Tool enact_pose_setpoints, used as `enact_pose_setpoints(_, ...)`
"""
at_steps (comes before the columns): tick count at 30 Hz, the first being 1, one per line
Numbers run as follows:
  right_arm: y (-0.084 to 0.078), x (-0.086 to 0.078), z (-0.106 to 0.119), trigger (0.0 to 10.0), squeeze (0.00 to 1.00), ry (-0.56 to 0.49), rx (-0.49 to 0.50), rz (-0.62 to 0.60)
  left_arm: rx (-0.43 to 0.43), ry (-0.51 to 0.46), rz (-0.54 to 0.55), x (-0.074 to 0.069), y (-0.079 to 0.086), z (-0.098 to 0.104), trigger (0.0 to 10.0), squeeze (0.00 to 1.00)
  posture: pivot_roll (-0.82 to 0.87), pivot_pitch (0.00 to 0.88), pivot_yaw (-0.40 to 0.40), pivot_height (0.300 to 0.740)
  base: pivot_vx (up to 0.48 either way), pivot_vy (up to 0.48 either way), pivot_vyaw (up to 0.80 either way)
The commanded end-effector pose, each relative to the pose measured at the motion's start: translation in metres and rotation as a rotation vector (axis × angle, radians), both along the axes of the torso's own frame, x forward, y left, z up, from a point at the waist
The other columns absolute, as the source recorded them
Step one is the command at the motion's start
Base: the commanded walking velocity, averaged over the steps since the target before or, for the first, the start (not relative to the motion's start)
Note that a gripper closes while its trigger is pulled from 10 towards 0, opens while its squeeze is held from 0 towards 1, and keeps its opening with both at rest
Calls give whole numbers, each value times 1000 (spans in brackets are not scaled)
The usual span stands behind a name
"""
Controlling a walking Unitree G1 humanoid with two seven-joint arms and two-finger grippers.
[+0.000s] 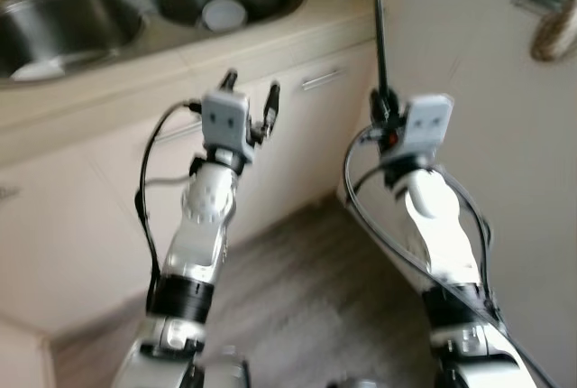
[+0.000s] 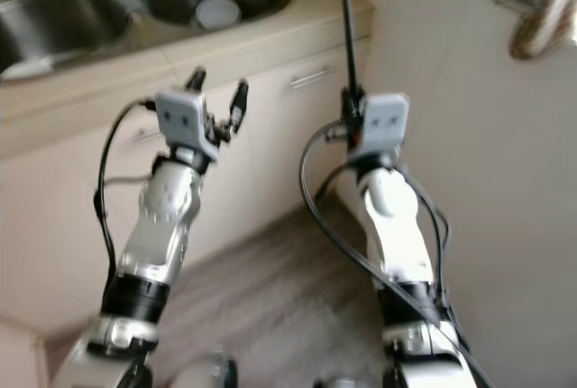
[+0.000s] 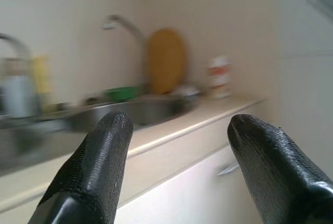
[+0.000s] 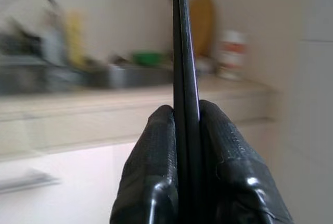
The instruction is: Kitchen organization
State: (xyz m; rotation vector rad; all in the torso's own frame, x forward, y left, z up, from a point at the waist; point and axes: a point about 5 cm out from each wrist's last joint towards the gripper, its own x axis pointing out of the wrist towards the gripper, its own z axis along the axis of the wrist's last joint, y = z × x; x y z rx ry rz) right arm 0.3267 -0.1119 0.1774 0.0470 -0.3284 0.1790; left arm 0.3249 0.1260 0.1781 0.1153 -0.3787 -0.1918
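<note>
Cream counter (image 1: pixel 270 45), matching cream cabinet doors (image 1: pixel 81 226) with silver handle (image 1: pixel 322 78). Steel-grey sink bowls (image 1: pixel 63 27), pale white disc (image 1: pixel 223 13) in one. Silver-white arms, black cables; left gripper (image 1: pixel 251 90) black, textured pads (image 3: pixel 106 156). Right gripper (image 4: pixel 182 135) black too, clamped on thin black flat tool (image 4: pixel 182 41). Grey-brown wood-grain floor (image 1: pixel 297 280). Off-white wall (image 1: pixel 505 135). Blurred on counter: yellow-orange board (image 3: pixel 165 60), white bottle with red-orange band (image 3: pixel 219 75), green item (image 3: pixel 122 94), yellow bottle (image 3: pixel 41 78).

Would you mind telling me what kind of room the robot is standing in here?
Most likely a home kitchen: a double steel sink set in a beige counter, a tap above it, and cream cabinet doors below.
</note>
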Motion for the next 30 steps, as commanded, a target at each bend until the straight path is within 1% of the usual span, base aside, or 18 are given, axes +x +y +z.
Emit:
enact_pose_setpoints(1,-8,0,4,0,0,-22,-3,-24,-12,-31,-29,-1,-11,6,10000,0,15,0,-69,740,244,0,519)
enact_pose_setpoints(2,-8,1,4,0,0,-17,10,-28,-12,-32,-29,-1,-11,7,10000,0,15,0,-69,740,262,0,0)
enact_pose_setpoints(3,-9,1,5,2314,0,-19,16,-24,-12,-33,-28,-1,-10,7,10000,0,15,0,-69,740,277,0,0)
enact_pose_setpoints(5,-9,1,5,2314,0,-20,20,-22,-12,-34,-27,-1,-10,7,10000,0,17,0,-67,740,277,0,0)
enact_pose_setpoints(6,-8,1,6,4667,0,-22,20,-20,-12,-34,-26,-1,-10,7,10000,0,17,0,-67,740,281,0,0)
enact_pose_setpoints(7,-9,2,6,10000,0,-22,21,-21,-11,-35,-25,-1,-10,7,10000,0,17,0,-67,740,401,0,0)
enact_pose_setpoints(11,-9,3,7,10000,0,-19,25,-32,-9,-38,-21,0,-9,8,10000,0,18,0,-67,740,294,0,0)
enact_pose_setpoints(13,-9,4,7,10000,0,-21,-6,-29,-8,-41,-20,0,-9,9,10000,0,19,0,-66,740,296,0,0)
enact_pose_setpoints(16,-8,4,7,10000,0,-21,-18,-29,-8,-42,-20,1,-9,9,10000,0,19,0,-66,740,299,0,0)
enact_pose_setpoints(17,-8,5,7,10000,0,-17,-21,-31,-7,-42,-20,1,-9,9,10000,0,18,0,-65,740,300,0,631)
enact_pose_setpoints(18,-7,5,7,10000,0,-25,-57,-37,-6,-43,-20,1,-9,9,10000,0,18,0,-65,740,296,0,800)
enact_pose_setpoints(19,-7,5,7,10000,0,-25,-57,-37,-6,-43,-20,1,-9,9,10000,0,18,0,-65,740,296,0,800)
enact_pose_setpoints(20,-7,5,9,10000,0,-33,-51,-38,-5,-44,-21,1,-9,10,10000,0,20,0,-64,740,300,0,800)
enact_pose_setpoints(21,-9,5,10,10000,0,-36,-16,-42,-4,-45,-21,2,-9,10,10000,0,20,0,-64,740,300,0,800)
enact_pose_setpoints(23,-9,5,11,10000,0,-37,-4,-44,-4,-45,-21,2,-9,10,10000,0,19,0,-64,740,300,0,800)
enact_pose_setpoints(25,-11,6,12,10000,0,-46,0,-54,-1,-48,-22,2,-9,10,10000,0,20,0,-63,740,300,0,0)
enact_pose_setpoints(27,-9,7,11,10000,0,-43,-75,-55,1,-49,-23,2,-8,11,10000,0,20,0,-61,740,296,0,400)
enact_pose_setpoints(30,-8,6,11,10000,0,-44,-61,-54,1,-50,-24,2,-8,11,10000,0,20,0,-61,740,296,0,800)
